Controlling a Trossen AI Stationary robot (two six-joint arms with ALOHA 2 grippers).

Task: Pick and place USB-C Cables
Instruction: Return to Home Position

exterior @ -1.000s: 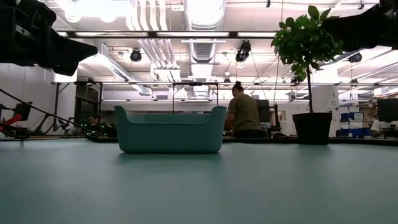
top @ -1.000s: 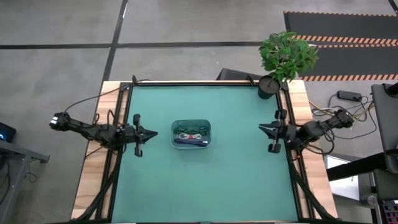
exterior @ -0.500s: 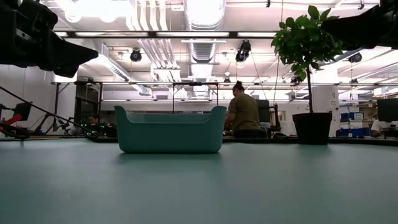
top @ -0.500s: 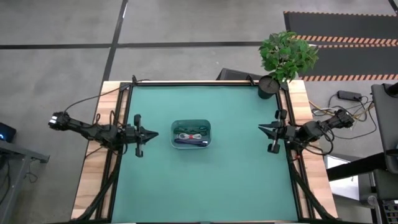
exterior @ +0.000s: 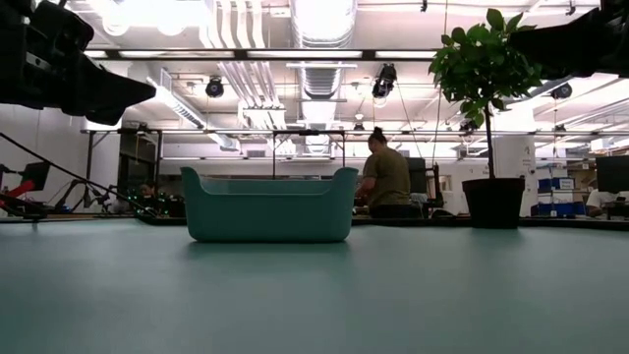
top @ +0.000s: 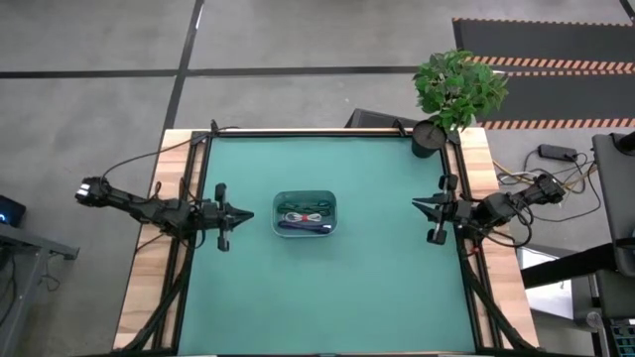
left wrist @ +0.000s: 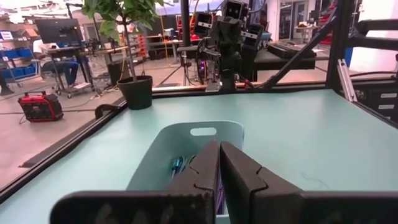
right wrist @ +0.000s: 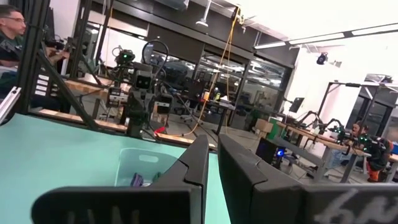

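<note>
Left tool (top: 242,212) eased toward the rounded plastic bin (top: 277,212) of cables (top: 304,217).

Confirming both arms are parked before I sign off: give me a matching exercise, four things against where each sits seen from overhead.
1. left gripper
2. right gripper
3. green bin
4. potted plant

A. corner of the table, right arm's side
B. middle, holding the USB-C cables
C. left edge, pointing at the bin
D. right edge, pointing inward

Pairs: 1-C, 2-D, 3-B, 4-A
</note>
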